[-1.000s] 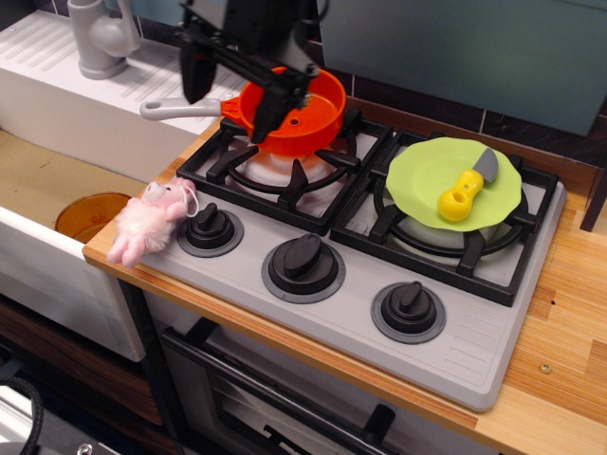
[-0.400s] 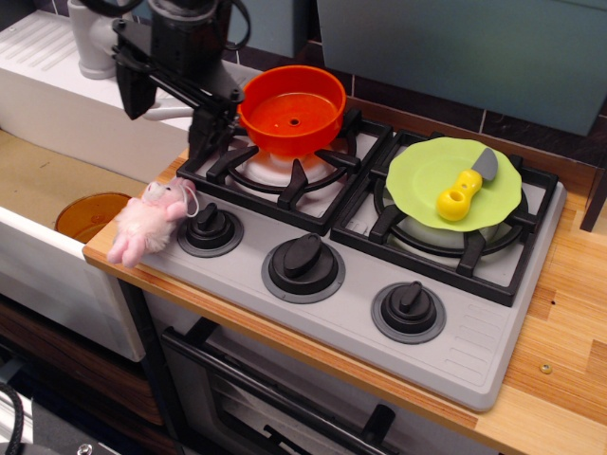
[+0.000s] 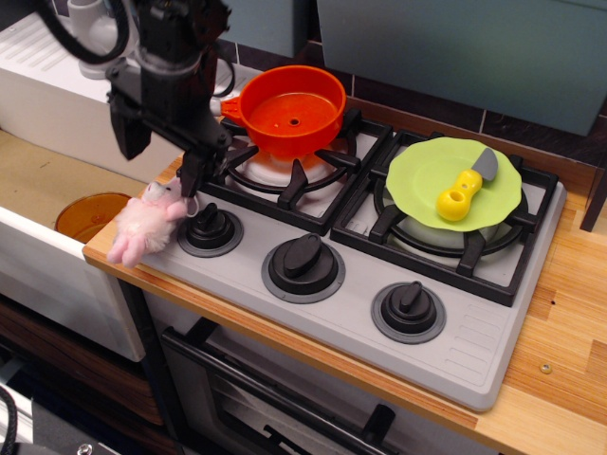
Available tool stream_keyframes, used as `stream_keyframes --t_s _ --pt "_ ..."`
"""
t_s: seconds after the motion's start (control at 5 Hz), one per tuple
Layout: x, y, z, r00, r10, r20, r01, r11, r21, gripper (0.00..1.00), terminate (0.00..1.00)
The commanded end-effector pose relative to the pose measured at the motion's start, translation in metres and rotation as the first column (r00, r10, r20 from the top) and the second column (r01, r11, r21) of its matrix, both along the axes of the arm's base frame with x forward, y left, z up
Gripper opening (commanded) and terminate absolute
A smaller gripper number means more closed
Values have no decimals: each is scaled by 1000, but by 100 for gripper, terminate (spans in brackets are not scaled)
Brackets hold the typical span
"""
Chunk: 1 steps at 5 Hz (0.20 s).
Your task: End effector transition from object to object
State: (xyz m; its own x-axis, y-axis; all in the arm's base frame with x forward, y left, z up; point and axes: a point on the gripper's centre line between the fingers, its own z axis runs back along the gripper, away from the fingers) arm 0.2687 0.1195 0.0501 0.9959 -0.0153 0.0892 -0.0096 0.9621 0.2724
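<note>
wooden counter [image 3: 560, 313] runs along the near and right edge, carrying a grey toy stove top [image 3: 455, 341] with two black burner grates and three black knobs [image 3: 305, 261] in a row along its near side.

white sink unit [image 3: 57, 90] sits to the far left, a grey faucet [image 3: 90, 43] on it, partly hidden behind the arm.

end effector [image 3: 156, 161] – black gripper on a black cabled arm – hangs over the left end of the stove, at the left edge of the left grate. its prongs point down and stand apart, nothing between them; one prong tip [image 3: 190, 180] is just above the pink plush toy, the other [image 3: 126, 142] is further left over the sink edge.

orange pot [image 3: 292, 109] sits on the left burner, far side, just right of the gripper, apart from it.

lime green plate [image 3: 453, 180] rests on the right burner, with a toy knife [image 3: 465, 190] – yellow handle, grey blade – lying on top.

pink plush toy [image 3: 147, 223] lies at the left corner of the counter, beside the leftmost knob, directly under the gripper. whether the prong touches it – cannot tell.

orange bowl [image 3: 85, 216] sits lower down, left of the plush, partly hidden by the counter edge.
</note>
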Motion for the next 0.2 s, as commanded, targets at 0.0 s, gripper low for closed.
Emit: stream_keyframes --t_s 0.0 --pt "-6 2 -13 999 22 26 -21 1000 -14 100 100"
